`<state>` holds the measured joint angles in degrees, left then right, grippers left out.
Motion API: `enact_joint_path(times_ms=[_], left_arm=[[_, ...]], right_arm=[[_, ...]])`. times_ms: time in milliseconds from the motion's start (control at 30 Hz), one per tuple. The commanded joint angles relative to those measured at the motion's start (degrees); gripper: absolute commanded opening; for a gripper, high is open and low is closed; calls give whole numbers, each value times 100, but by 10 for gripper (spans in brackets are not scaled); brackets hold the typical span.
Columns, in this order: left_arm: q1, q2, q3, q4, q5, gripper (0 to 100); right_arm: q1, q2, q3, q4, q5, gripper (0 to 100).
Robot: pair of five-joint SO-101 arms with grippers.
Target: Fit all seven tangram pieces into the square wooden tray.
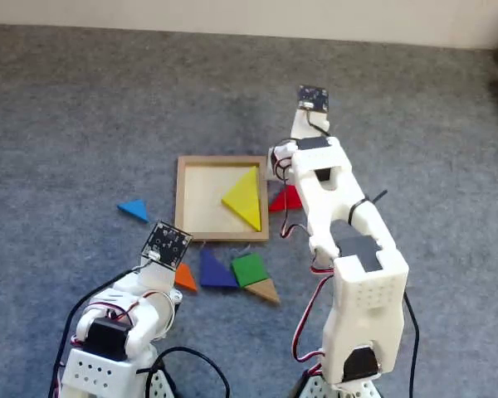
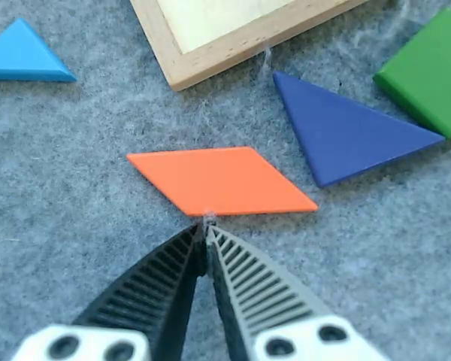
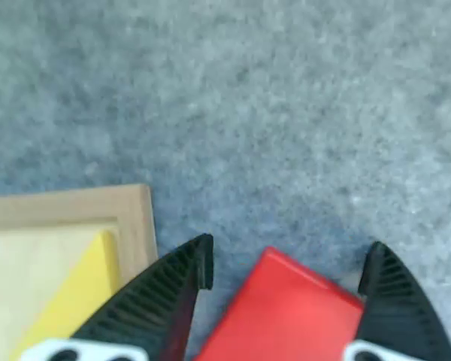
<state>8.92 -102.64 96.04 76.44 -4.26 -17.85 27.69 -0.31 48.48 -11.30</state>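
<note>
The fingers of the left gripper [image 2: 207, 229] are pressed together at the orange parallelogram [image 2: 222, 180], while those of the right gripper [image 3: 289, 259] spread wide around the red piece [image 3: 286, 320] beside the tray [image 3: 135, 218].

Counting tangram pieces: seven.
Numbering four as triangles: yellow triangle [image 1: 247, 199], light blue triangle [image 1: 134, 210], dark blue triangle [image 1: 214, 272], tan triangle [image 1: 264, 289].
Numbering one green square [image 1: 250, 269], one orange parallelogram [image 1: 185, 277], one red piece [image 1: 286, 199], lying partly hidden.
Counting one square wooden tray [image 1: 180, 199].
</note>
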Motion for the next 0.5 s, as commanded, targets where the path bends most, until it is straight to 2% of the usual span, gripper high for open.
enact_joint_path(times_ms=[0,67,467], left_arm=[[84,-259,119,0,35,7],[84,-259,119,0,35,7],[84,-259,119,0,35,7]], right_arm=[[92,-92,-303,655,1284,307],[101,-92,-303,954,1890,307],[101,-110,-286,2440,4149,307]])
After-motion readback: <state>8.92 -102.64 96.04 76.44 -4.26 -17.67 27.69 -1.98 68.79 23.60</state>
